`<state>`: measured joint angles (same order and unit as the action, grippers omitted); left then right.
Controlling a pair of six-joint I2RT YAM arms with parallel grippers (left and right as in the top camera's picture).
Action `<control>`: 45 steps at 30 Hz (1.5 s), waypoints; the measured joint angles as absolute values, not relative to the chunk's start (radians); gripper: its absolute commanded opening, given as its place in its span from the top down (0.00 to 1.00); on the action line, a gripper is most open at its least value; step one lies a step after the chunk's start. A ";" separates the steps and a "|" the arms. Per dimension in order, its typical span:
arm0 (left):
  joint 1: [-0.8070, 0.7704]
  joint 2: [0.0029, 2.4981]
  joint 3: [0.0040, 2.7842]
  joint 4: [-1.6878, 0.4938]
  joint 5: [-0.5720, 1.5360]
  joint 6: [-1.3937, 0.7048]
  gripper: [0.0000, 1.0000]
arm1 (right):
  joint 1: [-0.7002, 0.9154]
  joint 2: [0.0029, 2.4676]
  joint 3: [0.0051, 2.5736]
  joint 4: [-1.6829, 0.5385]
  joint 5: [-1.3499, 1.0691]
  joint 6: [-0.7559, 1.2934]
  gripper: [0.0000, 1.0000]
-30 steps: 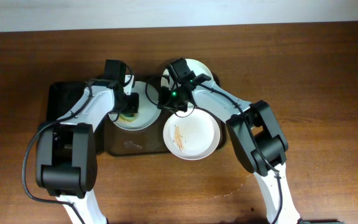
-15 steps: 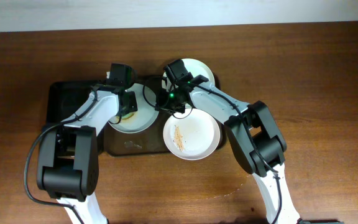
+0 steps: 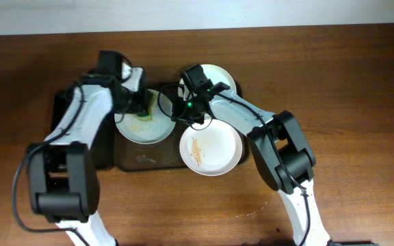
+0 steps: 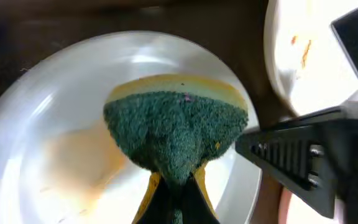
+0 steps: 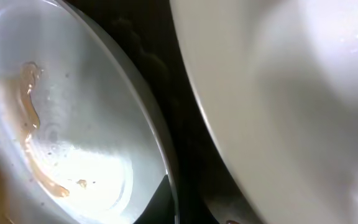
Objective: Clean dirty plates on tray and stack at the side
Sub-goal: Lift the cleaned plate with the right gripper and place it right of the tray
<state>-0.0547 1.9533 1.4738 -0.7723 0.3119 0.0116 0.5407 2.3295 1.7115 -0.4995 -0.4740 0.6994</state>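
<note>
Three white plates lie on the dark brown tray (image 3: 142,162). The left plate (image 3: 137,130) carries a brownish smear. My left gripper (image 3: 141,104) is shut on a green and yellow sponge (image 4: 176,134) and holds it above this plate (image 4: 42,155). My right gripper (image 3: 181,109) is shut on the same plate's right rim (image 5: 157,143). One black finger (image 5: 157,199) lies inside the rim. The front plate (image 3: 211,149) has orange specks. The back plate (image 3: 219,76) is partly hidden under the right arm.
A smaller black tray (image 3: 63,109) lies left of the brown tray, under my left arm. The right gripper's black body (image 4: 303,162) stands close beside the sponge. Bare wooden table (image 3: 347,102) stretches to the right and front.
My left arm has swung out to the left and the sponge has been lifted off the left plate. The right arm and all three plates have not moved.
</note>
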 measured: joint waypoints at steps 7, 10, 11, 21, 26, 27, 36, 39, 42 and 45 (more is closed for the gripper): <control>0.160 1.922 1.608 -1.116 0.151 -0.039 0.99 | 0.541 2.330 1.719 -0.516 -0.476 0.675 0.95; 0.253 1.922 1.607 -1.111 0.061 -0.085 0.99 | 0.541 2.334 1.742 -0.544 -0.442 0.651 0.88; 0.258 1.922 1.607 -1.110 0.053 -0.091 0.99 | 0.544 2.334 1.745 -0.545 -0.429 0.648 0.96; 0.257 1.922 1.509 -0.977 0.036 -0.106 0.99 | 0.614 2.331 2.060 -0.956 -0.113 0.449 0.96; 0.257 1.922 1.482 -0.948 0.033 -0.107 0.99 | 0.699 2.331 2.175 -1.044 0.177 0.389 0.96; 0.257 1.922 1.482 -0.944 0.033 -0.107 0.99 | 0.718 2.331 2.191 -1.069 0.264 0.384 0.96; 0.257 1.922 1.481 -0.916 0.033 -0.107 0.99 | 0.941 2.331 2.229 -1.122 1.051 0.367 0.96; 0.257 1.922 1.481 -0.915 0.033 -0.107 0.99 | 0.985 2.331 2.229 -1.122 1.168 0.366 0.96; 0.257 1.922 1.481 -0.915 0.033 -0.107 0.99 | 0.984 2.331 2.229 -1.122 1.217 0.365 0.96; 0.257 1.922 1.481 -0.915 0.033 -0.107 0.99 | 0.983 2.331 2.229 -1.123 1.231 0.369 0.96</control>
